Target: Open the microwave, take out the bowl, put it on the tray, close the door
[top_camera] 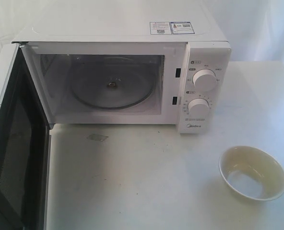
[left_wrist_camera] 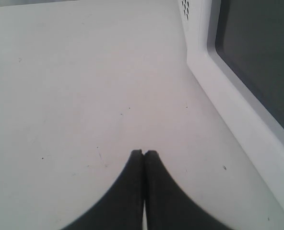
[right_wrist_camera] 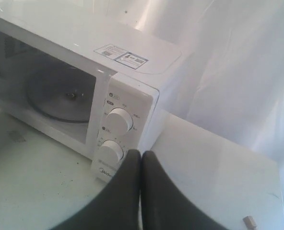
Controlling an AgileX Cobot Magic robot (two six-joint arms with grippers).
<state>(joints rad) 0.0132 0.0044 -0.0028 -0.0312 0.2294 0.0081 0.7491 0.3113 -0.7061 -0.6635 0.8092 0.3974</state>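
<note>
Microwave (top_camera: 132, 43) on the white table (top_camera: 147, 191), its door (top_camera: 12, 143) swung fully open at the hinge side, exposing the bare glass turntable (top_camera: 111, 88). The bowl (top_camera: 252, 173) stands upright and empty on the table, in front of the microwave's knob side and apart from it. Left gripper (left_wrist_camera: 144, 154), beside the open door, and right gripper (right_wrist_camera: 141, 155), near the knob panel, both have jaws pressed together, holding nothing.

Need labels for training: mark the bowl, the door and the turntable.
bowl (top_camera: 252, 173): exterior view, inside bottom.
door (top_camera: 13, 139): exterior view, dark window.
turntable (top_camera: 96, 91): exterior view, glass beside the hub.
</note>
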